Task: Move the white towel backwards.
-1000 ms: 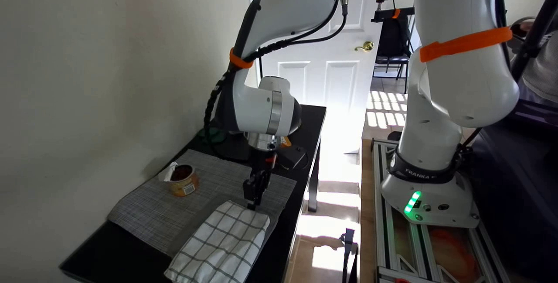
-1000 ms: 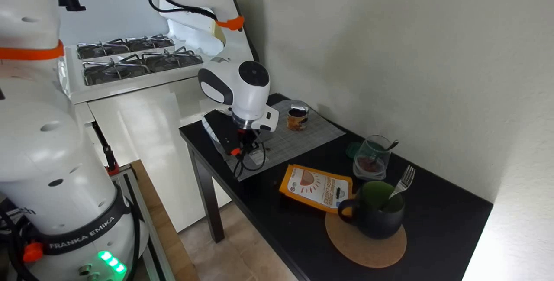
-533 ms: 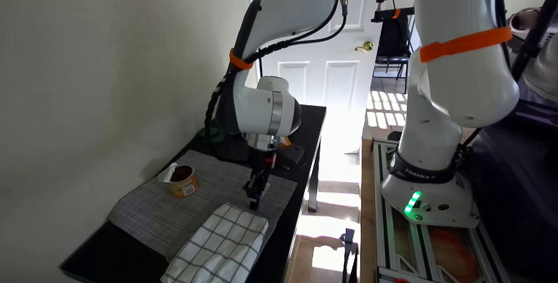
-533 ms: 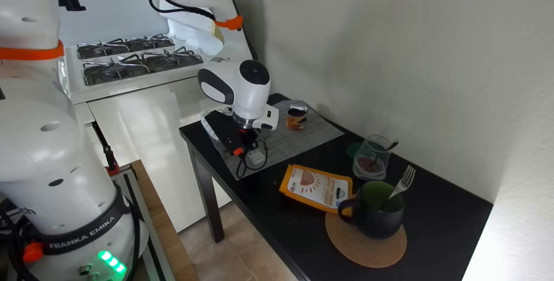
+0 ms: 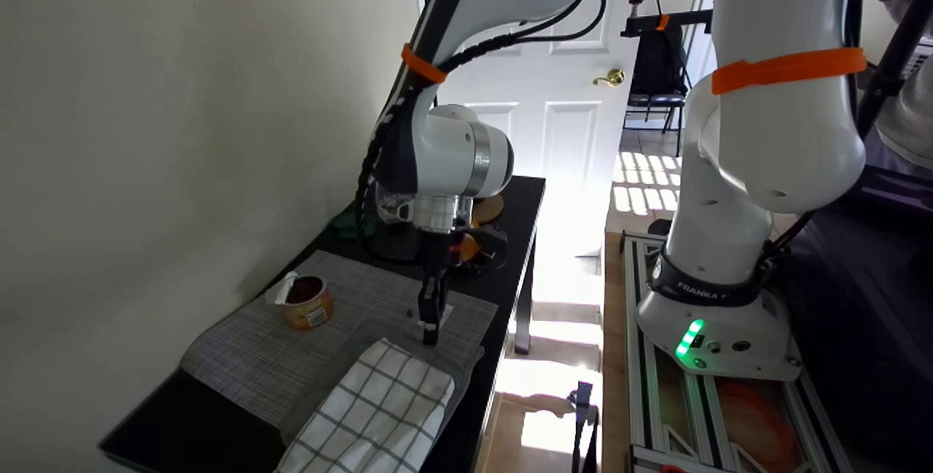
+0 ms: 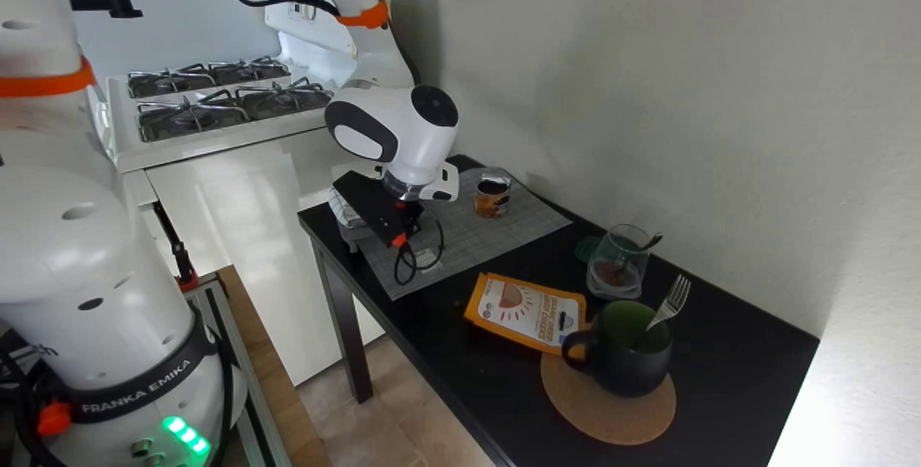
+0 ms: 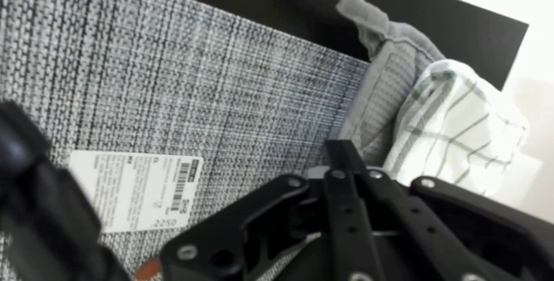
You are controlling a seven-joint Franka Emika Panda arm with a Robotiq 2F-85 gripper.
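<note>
White towel [image 5: 372,415] is lying just beside the claw [image 5: 431,336], on a grey cloth [image 7: 389,82].

The claw's fingers [image 7: 346,194] are standing closed at the cloth's border; whether pinching it, I cannot tell. Beyond the towel, the table [image 7: 480,30] is ending close by; opposite, the mat [image 5: 379,283] is stretching past the claw.

In an exterior view the soft white towel with thin dark checks [image 5: 375,415] runs off the bottom edge; in an exterior view a flat black casing [image 6: 370,206] hides part of it and the fingertips of the black jointed gripper [image 5: 431,336]. In the wrist view the fine print on the rectangular white label [image 7: 138,190] is too blurred to read, and a half-hidden reddish-brown patch [image 7: 148,269] cannot be identified. The white robot arm [image 5: 452,156] is cut by the top edge in both exterior views.
</note>
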